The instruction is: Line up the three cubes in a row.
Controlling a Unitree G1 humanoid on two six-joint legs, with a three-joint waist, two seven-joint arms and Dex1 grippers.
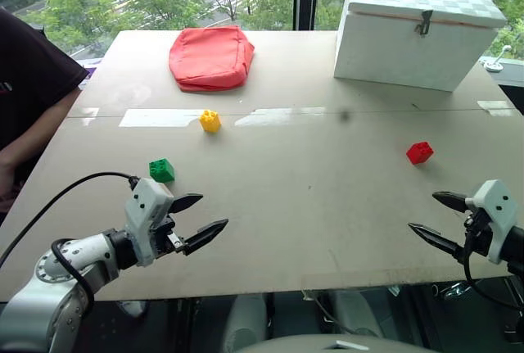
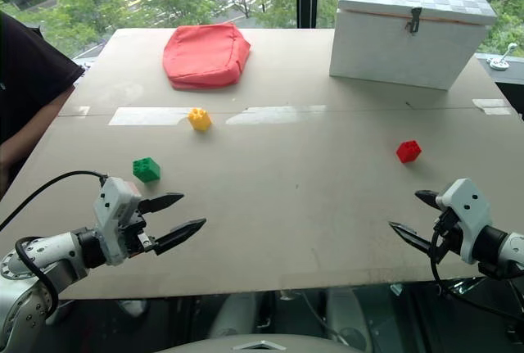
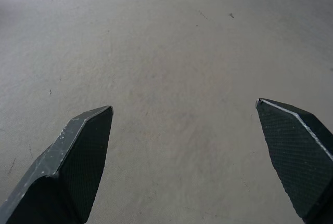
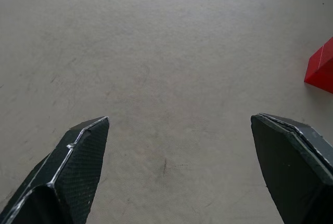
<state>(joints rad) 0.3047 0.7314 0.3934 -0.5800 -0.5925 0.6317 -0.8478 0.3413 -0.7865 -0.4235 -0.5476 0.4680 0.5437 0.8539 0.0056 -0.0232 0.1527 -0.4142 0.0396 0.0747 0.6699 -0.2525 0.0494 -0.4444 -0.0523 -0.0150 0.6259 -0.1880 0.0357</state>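
Both black two-fingered grippers, left (image 1: pixel 206 214) and right (image 1: pixel 429 216), hover wide open and empty; the scattered small studded plastic cubes, green (image 1: pixel 162 170), yellow (image 1: pixel 210 121) and red (image 1: pixel 420 152), could skid if nudged.

The table (image 1: pixel 311 205) has a matt, smooth beige top with small marks. The red (image 1: pixel 420 152), green (image 1: pixel 162 170) and yellow cube (image 1: pixel 210 121) look like glossy plastic. The red pouch (image 1: pixel 210 58) is soft cloth, and the fingers (image 3: pixel 83 156) have a fine rough texture
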